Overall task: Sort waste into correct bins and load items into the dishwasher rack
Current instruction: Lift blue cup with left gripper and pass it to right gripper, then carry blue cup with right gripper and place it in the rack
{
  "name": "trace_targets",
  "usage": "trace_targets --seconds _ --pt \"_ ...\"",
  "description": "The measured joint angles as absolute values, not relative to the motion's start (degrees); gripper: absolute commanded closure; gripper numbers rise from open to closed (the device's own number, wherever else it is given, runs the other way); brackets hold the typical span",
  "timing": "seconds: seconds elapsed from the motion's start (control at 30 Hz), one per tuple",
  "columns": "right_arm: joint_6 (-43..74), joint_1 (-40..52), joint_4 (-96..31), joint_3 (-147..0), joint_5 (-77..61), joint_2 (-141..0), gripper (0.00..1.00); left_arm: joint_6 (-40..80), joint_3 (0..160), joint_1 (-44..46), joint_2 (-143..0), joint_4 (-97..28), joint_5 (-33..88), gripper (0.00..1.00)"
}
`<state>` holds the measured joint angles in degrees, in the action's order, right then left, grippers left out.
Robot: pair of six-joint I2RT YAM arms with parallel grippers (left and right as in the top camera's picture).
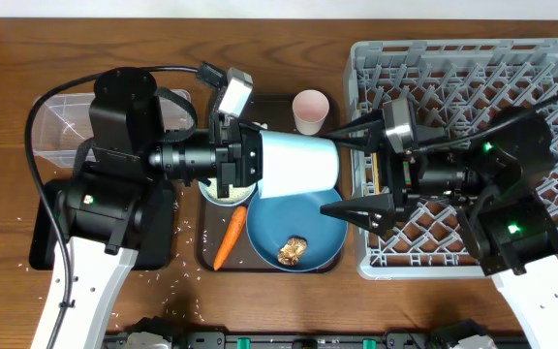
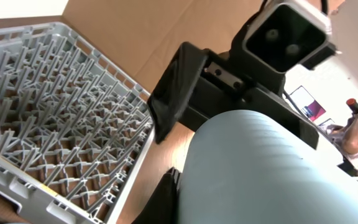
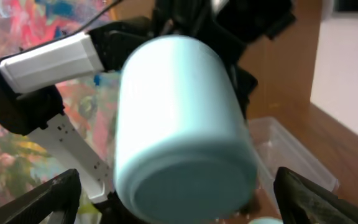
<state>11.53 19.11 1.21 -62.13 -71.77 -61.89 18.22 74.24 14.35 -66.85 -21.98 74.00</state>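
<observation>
My left gripper (image 1: 252,160) is shut on the light-blue cup (image 1: 300,163), holding it on its side above the brown tray with its base toward the right arm. My right gripper (image 1: 347,173) is open, with one finger on each side of the cup's base, not touching it. The right wrist view shows the cup's base (image 3: 179,124) between the open fingers (image 3: 179,208). The cup fills the lower right of the left wrist view (image 2: 260,168). The grey dishwasher rack (image 1: 473,87) stands at the right. The pink cup (image 1: 310,110), the blue plate (image 1: 308,215) with a brown food lump (image 1: 292,250), the carrot (image 1: 230,238) and the rice-filled bowl (image 1: 223,192) lie below.
The clear plastic box (image 1: 58,124) is at the far left. The black tray (image 1: 158,242) lies mostly under my left arm. Plate, bowl and carrot sit on a dark brown serving tray (image 1: 204,260). Rice grains (image 1: 177,264) are scattered on the table.
</observation>
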Motion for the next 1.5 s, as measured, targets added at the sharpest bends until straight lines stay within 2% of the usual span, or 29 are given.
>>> trace_targets --seconds 0.27,0.53,0.6,0.7,0.73,0.83,0.9,1.03,1.27,1.5 --pt "11.27 23.75 4.34 -62.13 -67.24 -62.04 0.22 18.22 74.24 14.35 -66.85 -21.98 75.09 0.94" --pt "11.22 23.75 5.5 -62.13 -65.17 -62.17 0.48 18.2 74.24 14.33 -66.85 -21.96 75.5 0.93" --pt "11.33 23.73 5.54 -62.13 -65.08 -62.17 0.53 18.09 74.24 14.35 -66.85 -21.89 75.64 0.73" --pt "11.35 23.75 5.34 -62.13 -65.28 -62.19 0.52 18.2 74.24 14.35 -66.85 -21.78 75.66 0.42" --pt "11.35 23.75 5.3 -62.13 -65.28 -62.19 0.53 18.31 74.24 14.35 -66.85 -21.5 75.61 0.27" --pt "11.33 23.7 4.47 -62.13 -65.25 -62.19 0.57 18.46 74.22 14.28 -66.85 -20.47 74.78 0.19" --pt "11.31 23.35 3.57 -62.13 -65.14 -62.19 0.6 18.48 74.22 13.85 -66.85 -20.38 73.8 0.17" --pt "11.35 20.16 -0.82 -62.13 -65.08 -62.0 0.6 18.24 74.22 10.02 -66.85 -20.29 71.53 0.14" --pt "11.29 7.86 -10.41 -62.13 -64.38 -60.55 0.62 18.22 74.22 0.62 -66.85 -20.47 69.84 0.14" --pt "9.89 -7.18 -32.64 -62.52 -53.8 -59.83 0.63 18.24 74.22 -2.11 -66.85 -21.65 69.87 0.14"
